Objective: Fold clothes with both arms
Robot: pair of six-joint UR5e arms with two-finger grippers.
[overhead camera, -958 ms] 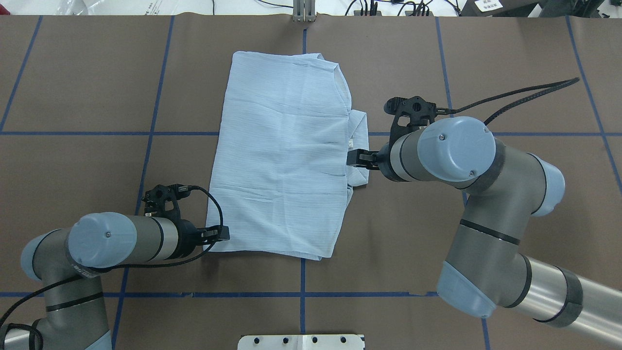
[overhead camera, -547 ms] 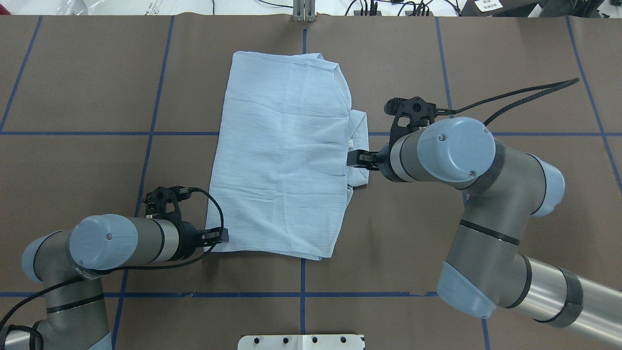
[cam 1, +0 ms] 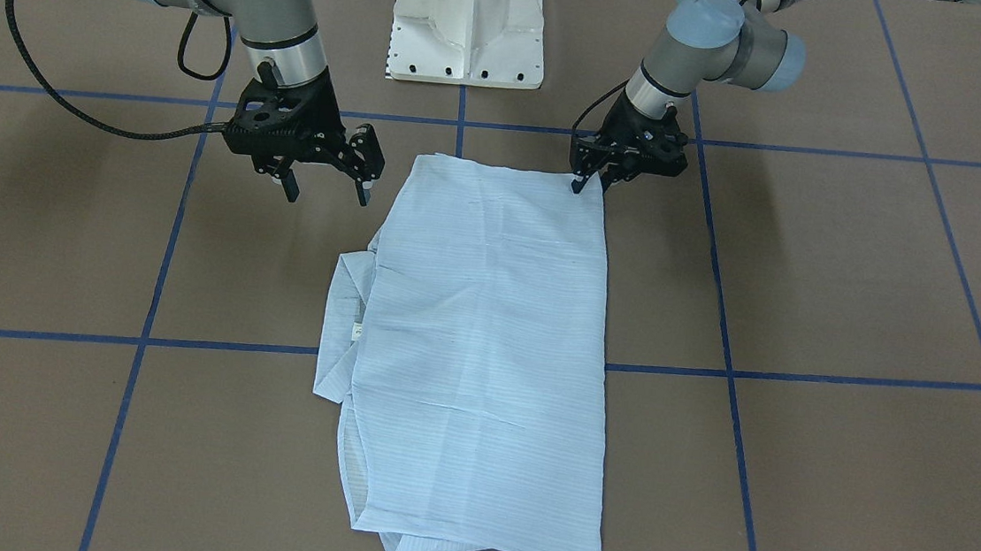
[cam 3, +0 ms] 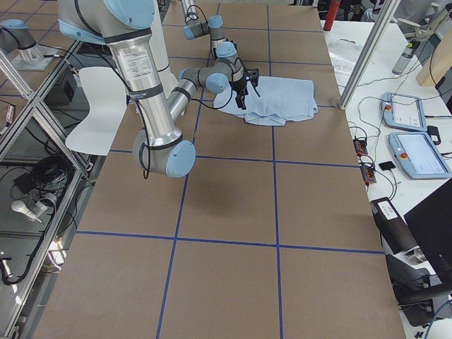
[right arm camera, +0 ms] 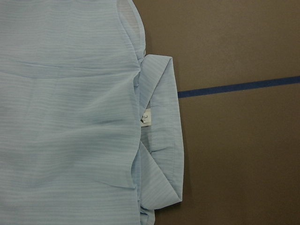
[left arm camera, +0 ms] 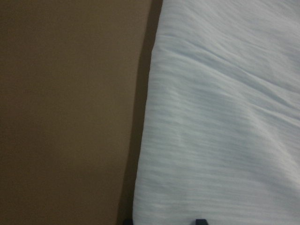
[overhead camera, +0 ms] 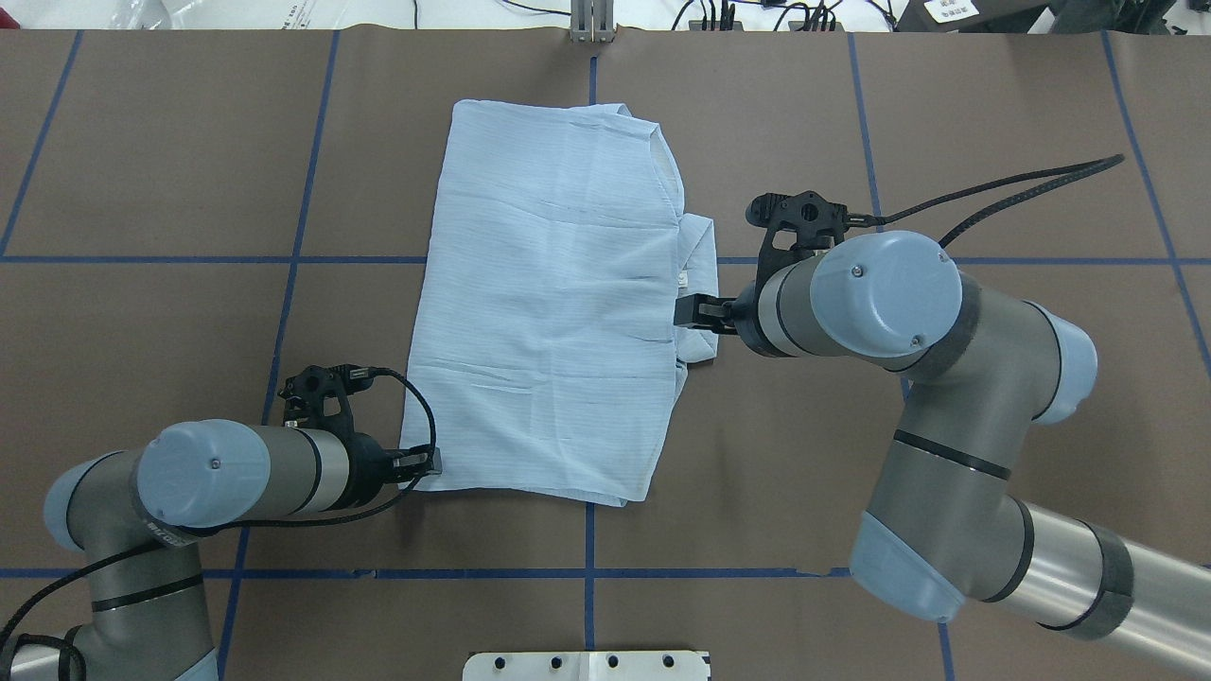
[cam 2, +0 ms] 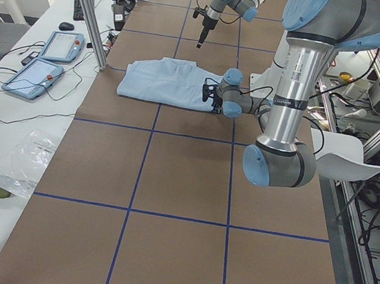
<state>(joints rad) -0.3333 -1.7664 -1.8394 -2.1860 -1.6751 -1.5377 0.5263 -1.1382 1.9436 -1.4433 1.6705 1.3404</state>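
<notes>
On the brown tabletop (overhead camera: 142,170) the light blue shirt (overhead camera: 549,312) lies flat, folded into one long panel, its finely striped cloth only lightly creased. A blue tape line (overhead camera: 189,259) passes under the shirt crosswise. The white pedestal base (cam 1: 468,25) stands off one short end of the shirt, apart from it. The collar (right arm camera: 164,140) sticks out from one long side of the shirt. The small white neck label (right arm camera: 146,116) shows just inside the collar, where the edge of the folded panel overlaps it.

The right claw (cam 1: 326,195) hangs over the collar side of the shirt, clear of the cloth. Its two fingers are spread wide with nothing between them, and its wrist camera looks straight down on the collar and the label.

The left claw (overhead camera: 430,462) is low at a corner of the shirt, on the long side opposite the collar and at the end nearest the base. Its fingers stand a little apart. In the left wrist view one dark fingertip (left arm camera: 201,221) shows over the cloth and the other sits right at the shirt's edge, so the edge runs between them. The cloth at that corner is smooth, not bunched or lifted.
</notes>
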